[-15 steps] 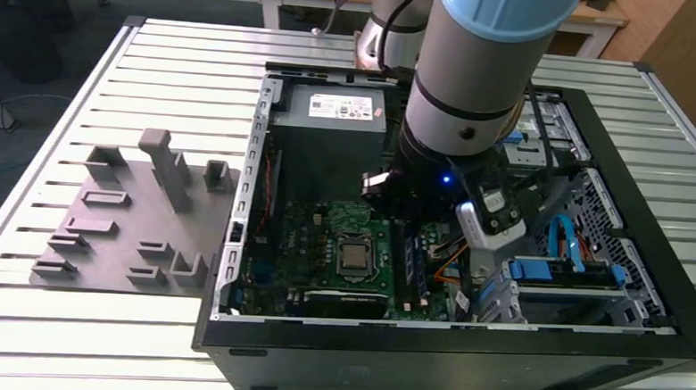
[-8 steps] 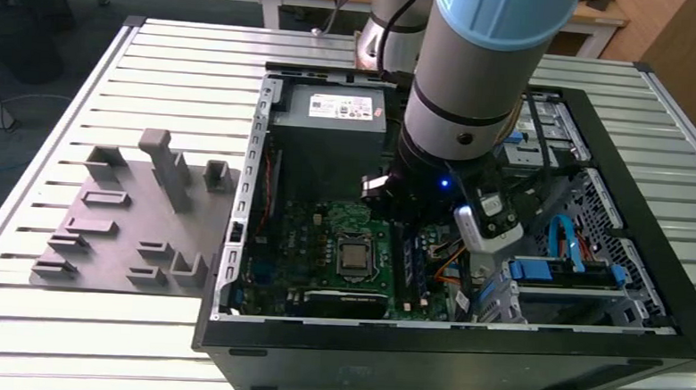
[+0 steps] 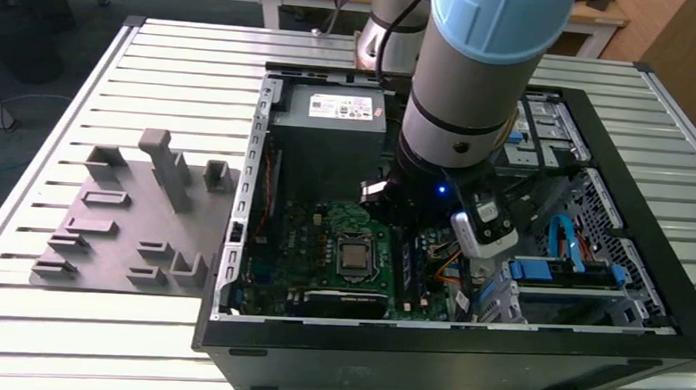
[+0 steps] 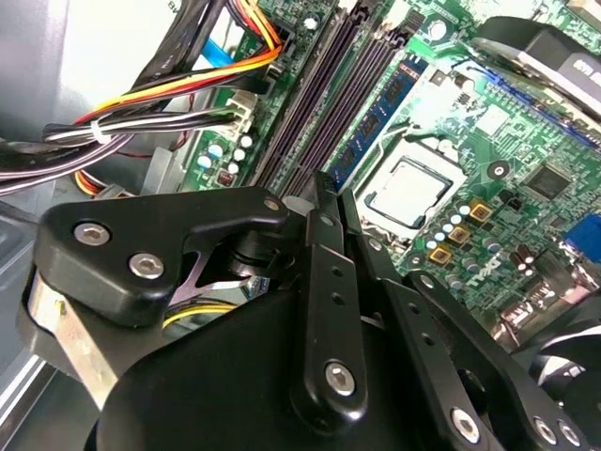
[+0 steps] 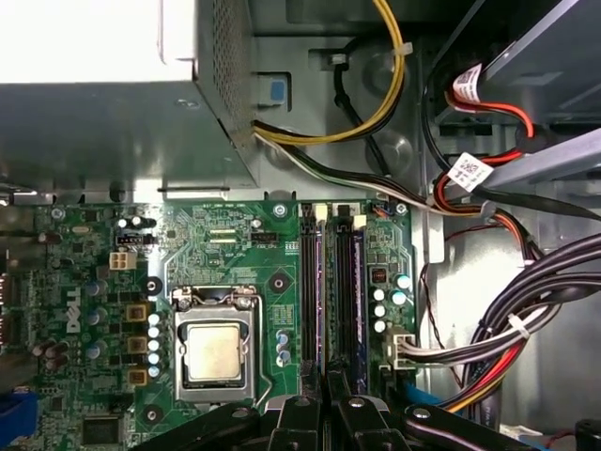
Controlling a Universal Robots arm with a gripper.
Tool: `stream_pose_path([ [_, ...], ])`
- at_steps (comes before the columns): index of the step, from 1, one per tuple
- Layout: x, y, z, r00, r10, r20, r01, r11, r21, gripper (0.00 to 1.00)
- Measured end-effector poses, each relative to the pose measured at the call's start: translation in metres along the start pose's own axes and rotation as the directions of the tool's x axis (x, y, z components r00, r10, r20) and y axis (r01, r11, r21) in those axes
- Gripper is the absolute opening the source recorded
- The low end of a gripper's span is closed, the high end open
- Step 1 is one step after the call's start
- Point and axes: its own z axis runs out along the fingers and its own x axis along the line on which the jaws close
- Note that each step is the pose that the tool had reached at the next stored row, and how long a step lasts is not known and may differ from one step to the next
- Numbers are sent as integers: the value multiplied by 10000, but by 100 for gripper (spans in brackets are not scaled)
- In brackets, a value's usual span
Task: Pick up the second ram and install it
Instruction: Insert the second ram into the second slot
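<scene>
The landmark is the CPU socket (image 3: 355,253) on the green motherboard (image 3: 322,234) of the open computer case (image 3: 460,344), which lies on the slatted bench (image 3: 116,67).

In the exterior view, left to right:
- A grey fixture tray (image 3: 132,228) with upright posts rests on the bench, well apart from the socket, outside the case wall.
- The power supply (image 3: 328,122) sits in the case, beyond the socket.
- The robot arm (image 3: 473,85) descends into the case just beside the socket, on the exterior view's right, and hides only the far ends of the memory slots.
- A drive bay with a blue clip (image 3: 565,271) and blue cable (image 3: 560,237) lies further right.

In the first wrist view, the memory slots (image 5: 324,291) run parallel beside the socket. Two memory sticks (image 5: 359,291), dark blue boards, stand seated in slots, one of them nearer the socket. Cable bundles (image 5: 526,319) lie beyond them, clear of the slots.

The hand (image 5: 329,413) hovers directly over the slot ends. Its fingers (image 4: 324,244) are pressed together with nothing visible between them. Whether either seated stick is the second ram cannot be determined.
</scene>
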Motion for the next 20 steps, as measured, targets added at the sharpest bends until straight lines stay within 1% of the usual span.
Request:
stream_pose_path([
  [8,2,-6,89,10000,0,0,0,10000,0,11],
  [20,3,-11,192,10000,1,0,-1,10000,0,11],
])
